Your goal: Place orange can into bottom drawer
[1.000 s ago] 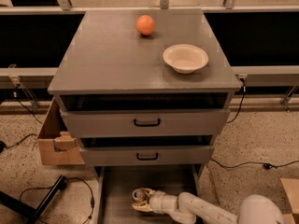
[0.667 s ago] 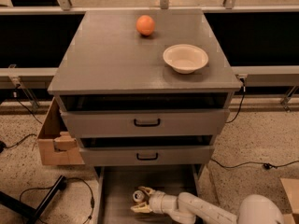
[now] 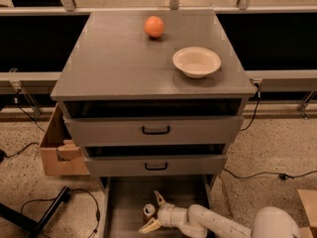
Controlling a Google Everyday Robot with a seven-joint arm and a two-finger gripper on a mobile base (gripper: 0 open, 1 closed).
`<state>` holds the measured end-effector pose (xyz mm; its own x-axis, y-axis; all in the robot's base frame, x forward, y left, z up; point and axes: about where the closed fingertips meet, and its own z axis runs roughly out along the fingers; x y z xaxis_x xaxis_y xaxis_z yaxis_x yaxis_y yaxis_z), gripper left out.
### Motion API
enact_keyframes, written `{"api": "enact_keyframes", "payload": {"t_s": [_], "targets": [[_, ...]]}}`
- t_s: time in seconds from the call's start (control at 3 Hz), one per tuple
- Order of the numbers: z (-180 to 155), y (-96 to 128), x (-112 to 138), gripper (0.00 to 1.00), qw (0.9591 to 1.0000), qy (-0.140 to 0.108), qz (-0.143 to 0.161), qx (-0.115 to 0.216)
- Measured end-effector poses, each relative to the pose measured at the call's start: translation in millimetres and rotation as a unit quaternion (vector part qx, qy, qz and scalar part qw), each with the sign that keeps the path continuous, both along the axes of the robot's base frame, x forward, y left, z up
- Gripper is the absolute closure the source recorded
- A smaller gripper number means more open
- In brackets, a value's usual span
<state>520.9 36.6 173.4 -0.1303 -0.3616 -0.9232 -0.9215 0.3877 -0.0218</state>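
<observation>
The orange can (image 3: 148, 211) stands upright on the floor of the open bottom drawer (image 3: 126, 202), the lowest of three grey drawers. My gripper (image 3: 151, 213) reaches into that drawer from the lower right on its white arm (image 3: 213, 222). Its two pale fingers are spread wide, one behind the can (image 3: 159, 199) and one in front of it (image 3: 148, 226). The can sits in the gap between them, near the tips, and neither finger visibly presses on it.
On the cabinet top are a round orange fruit (image 3: 154, 26) and a white bowl (image 3: 196, 61). The two upper drawers (image 3: 155, 130) stand slightly open above the gripper. A cardboard box (image 3: 58, 150) and cables (image 3: 74, 202) lie on the floor to the left.
The fingers were close around the can and have now spread apart. The can stays standing on the drawer floor.
</observation>
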Motion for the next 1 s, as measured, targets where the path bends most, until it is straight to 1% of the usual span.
{"api": "enact_keyframes", "payload": {"t_s": [0.33, 0.67, 1.0], "targets": [[8.4, 0.7, -5.4, 0.0, 1.0, -0.004, 0.006, -0.006], [36.2, -13.0, -6.9, 0.0, 0.9991, -0.034, -0.005, -0.027], [85.0, -66.9, -24.4, 0.0, 0.995, -0.058, -0.054, -0.06]]}}
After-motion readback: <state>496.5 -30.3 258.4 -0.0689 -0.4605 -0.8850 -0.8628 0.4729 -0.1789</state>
